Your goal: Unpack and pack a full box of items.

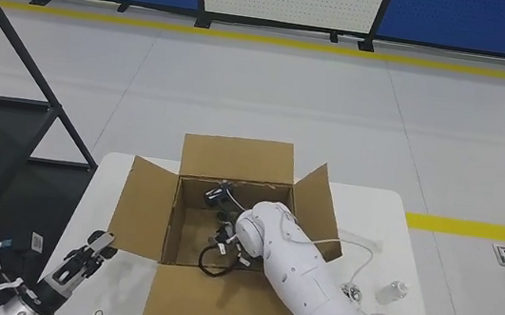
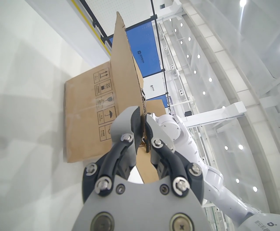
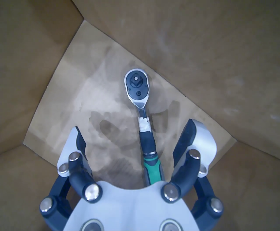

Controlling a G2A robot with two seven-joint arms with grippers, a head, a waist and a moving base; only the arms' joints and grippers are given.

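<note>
Two grippers work at one box. The right gripper (image 3: 134,131) hangs inside the box (image 3: 196,54), jaws wide apart and empty. Below it, the handle of a ratchet wrench (image 3: 146,140) sits in line between them. The wrench lies flat on the box floor, head toward a wall. To lift it well, lower straight, keep the handle centred between the pads, close across its grip, then rise clear of the walls. The left gripper (image 2: 142,118), at the near left of the table (image 1: 125,289), appears clamped on the edge of the left flap (image 2: 124,72), steadying the box. Judged an unpacking step.
</note>
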